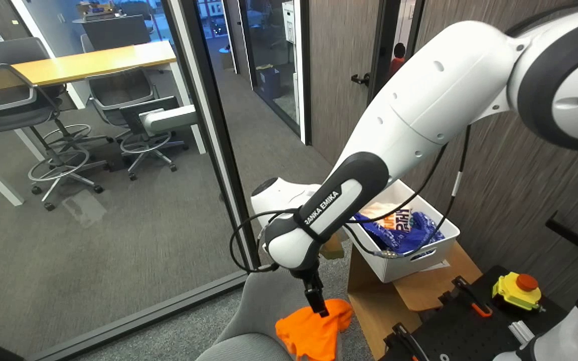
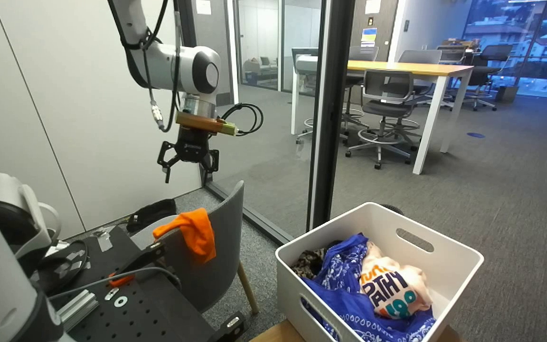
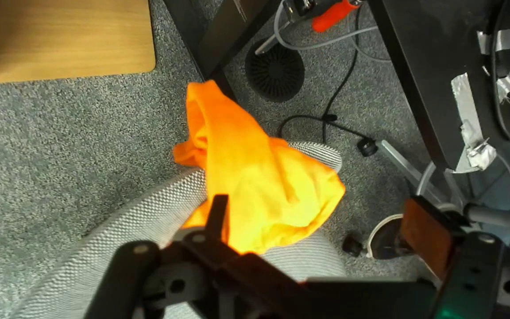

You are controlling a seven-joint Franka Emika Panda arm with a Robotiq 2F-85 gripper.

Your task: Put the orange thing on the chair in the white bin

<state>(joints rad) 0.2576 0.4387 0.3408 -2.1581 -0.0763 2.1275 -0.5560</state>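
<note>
Glass wall (image 2: 335, 118), carpet (image 3: 60, 133), orange cloth (image 2: 196, 232) over chair (image 2: 228, 242)

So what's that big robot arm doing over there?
The arm hangs above the near chair, with its fingers open and nothing between them. An orange cloth is draped over the chair's edge, below them. The white bin has a blue cloth and a pale printed cloth in it. The arm will probably try to grab the orange one and drop it in there too.
</note>
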